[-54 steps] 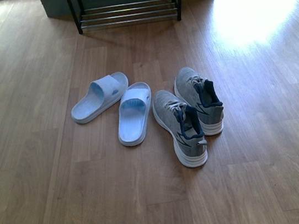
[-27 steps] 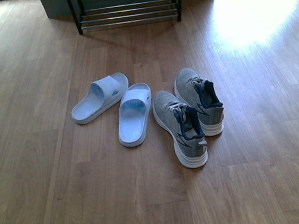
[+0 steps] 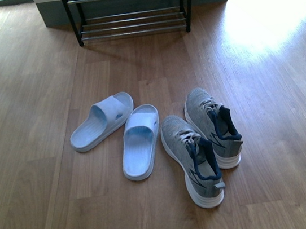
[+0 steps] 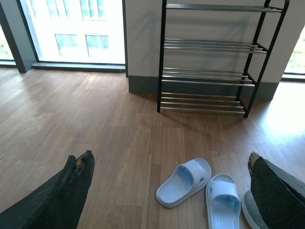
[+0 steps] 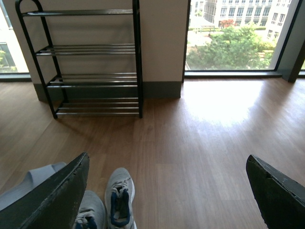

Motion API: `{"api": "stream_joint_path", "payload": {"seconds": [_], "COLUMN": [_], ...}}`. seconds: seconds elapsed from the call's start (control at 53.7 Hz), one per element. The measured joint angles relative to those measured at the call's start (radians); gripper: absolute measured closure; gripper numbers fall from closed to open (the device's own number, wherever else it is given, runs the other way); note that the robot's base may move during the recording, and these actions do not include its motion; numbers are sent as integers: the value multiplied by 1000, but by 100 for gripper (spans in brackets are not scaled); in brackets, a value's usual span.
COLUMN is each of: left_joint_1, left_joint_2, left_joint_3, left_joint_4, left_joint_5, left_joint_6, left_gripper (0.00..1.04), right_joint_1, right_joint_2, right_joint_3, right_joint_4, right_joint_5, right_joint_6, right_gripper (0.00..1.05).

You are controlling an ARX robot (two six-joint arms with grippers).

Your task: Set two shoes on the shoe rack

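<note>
Front view: two pairs of shoes lie on the wooden floor (image 3: 23,81), well short of the shoe rack (image 3: 132,31) and not yet on it. The grey sneakers (image 3: 197,142) sit side by side and touching, toes towards the rack, heel openings facing the robot. The light blue slides (image 3: 140,139) lie just beside them on the robot's left, one pointing at the rack and the other angled off to the right. The rack stands against the wall (image 4: 143,38), with shelves of thin chrome bars.

In the wrist views the left pincer (image 4: 167,160) and right pincer (image 5: 167,161) both hang above the floor, spread wide and holding nothing.

The step in hand looks like the reach for a first shoe. A sound grip would probably put one finger inside a sneaker's heel opening and one outside. Lifting straight up should avoid dragging its touching neighbour. On thin bars, a sole set flat across several seems safest.
</note>
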Motion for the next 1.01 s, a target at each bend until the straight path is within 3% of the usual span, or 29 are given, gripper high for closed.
{"api": "stream_joint_path", "payload": {"seconds": [0.54, 0.596, 0.67, 0.856, 1.005], "left_joint_1": [0, 0, 0, 0, 0], "left_joint_2": [0, 0, 0, 0, 0], "left_joint_3": [0, 0, 0, 0, 0], "left_joint_4": [0, 0, 0, 0, 0], "left_joint_5": [0, 0, 0, 0, 0], "left_joint_6": [0, 0, 0, 0, 0], "left_gripper": [9, 9, 9, 9, 9], "right_joint_1": [0, -16, -6, 30, 50], "right_joint_2": [0, 34, 245, 1065, 1680], "right_joint_3": [0, 10, 31, 222, 448], "right_joint_4": [0, -30, 46, 460, 599], "right_joint_5": [0, -84, -132, -98, -26], "right_joint_6": [0, 23, 56, 30, -12], "right_gripper": [9, 9, 9, 9, 9]}}
